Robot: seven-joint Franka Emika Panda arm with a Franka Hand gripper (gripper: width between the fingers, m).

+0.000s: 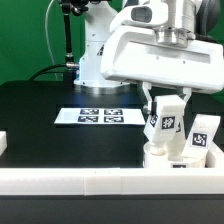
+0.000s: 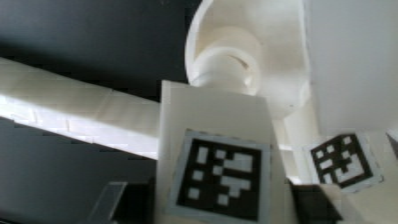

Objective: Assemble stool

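Observation:
The white round seat [image 1: 158, 156] lies against the white border rail at the exterior view's right. A white leg [image 1: 166, 122] with a square marker tag stands upright on it, and my gripper [image 1: 166, 112] is shut on this leg from above. A second tagged leg [image 1: 204, 136] stands tilted on the seat just to the right. In the wrist view the held leg [image 2: 222, 140] fills the middle, its far end meeting the seat [image 2: 249, 45]. My gripper [image 2: 214, 212] clasps it with dark fingers [image 2: 121, 205] on both sides. The second leg's tag [image 2: 343, 160] shows beside it.
The marker board [image 1: 100, 116] lies flat on the black table to the left of the seat. The long white border rail [image 1: 90, 180] runs along the front and also shows in the wrist view [image 2: 71, 100]. A small white block [image 1: 3, 143] sits at the left edge.

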